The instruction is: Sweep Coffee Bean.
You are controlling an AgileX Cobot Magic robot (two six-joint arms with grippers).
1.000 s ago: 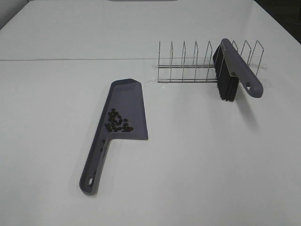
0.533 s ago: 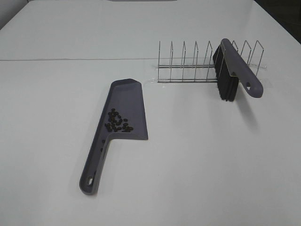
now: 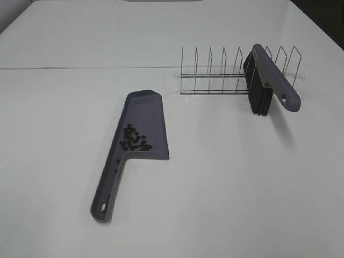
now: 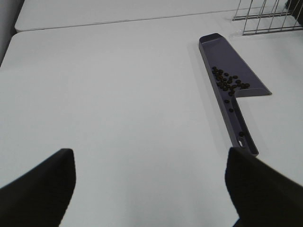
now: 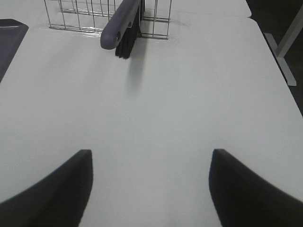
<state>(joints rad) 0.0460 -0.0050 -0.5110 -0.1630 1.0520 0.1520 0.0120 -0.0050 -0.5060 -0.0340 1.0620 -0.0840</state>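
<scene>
A grey-purple dustpan [image 3: 141, 128] lies flat on the white table, handle toward the front. Several dark coffee beans [image 3: 134, 139] sit in a heap on its blade near the handle; they also show in the left wrist view [image 4: 227, 82]. A grey-purple brush [image 3: 271, 82] with black bristles rests in a wire rack [image 3: 226, 72] at the back right. Neither arm shows in the exterior view. My left gripper [image 4: 149, 182] is open and empty, well short of the dustpan [image 4: 232, 75]. My right gripper [image 5: 150, 182] is open and empty, short of the brush [image 5: 124, 23].
The table's right edge and a dark floor with a table leg [image 5: 289, 42] show in the right wrist view. A seam [image 3: 86, 67] runs across the table behind the dustpan.
</scene>
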